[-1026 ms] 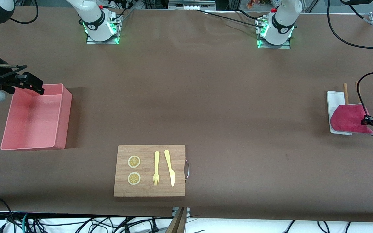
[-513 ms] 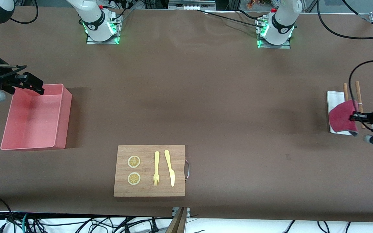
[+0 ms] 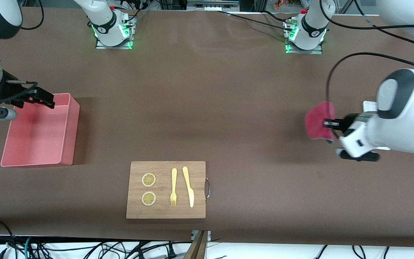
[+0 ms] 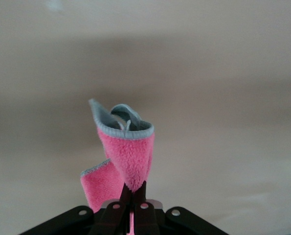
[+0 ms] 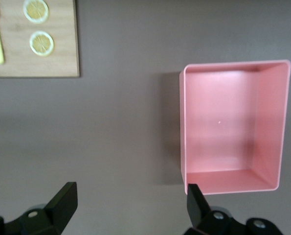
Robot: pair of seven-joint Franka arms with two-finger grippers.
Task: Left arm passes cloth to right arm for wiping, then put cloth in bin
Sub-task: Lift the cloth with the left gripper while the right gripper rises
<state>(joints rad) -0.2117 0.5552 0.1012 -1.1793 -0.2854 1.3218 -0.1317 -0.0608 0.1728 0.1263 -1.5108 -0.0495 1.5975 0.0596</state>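
Observation:
My left gripper (image 3: 326, 124) is shut on the crimson-pink cloth (image 3: 317, 121) and holds it in the air over bare table at the left arm's end. In the left wrist view the cloth (image 4: 127, 155) stands folded above the shut fingers, its grey edge on top. The pale pink bin (image 3: 38, 130) stands empty at the right arm's end and shows in the right wrist view too (image 5: 233, 127). My right gripper (image 3: 43, 98) hangs open and empty over the bin's edge that is farthest from the front camera.
A wooden board (image 3: 166, 189) with two lemon slices (image 3: 148, 179), a yellow fork (image 3: 173, 187) and a yellow knife (image 3: 188, 186) lies near the front edge. A small white tray (image 3: 369, 106) is mostly hidden by the left arm.
My left gripper has lifted the cloth off the white tray and carried it toward the table's middle. The right gripper has shifted slightly over the bin.

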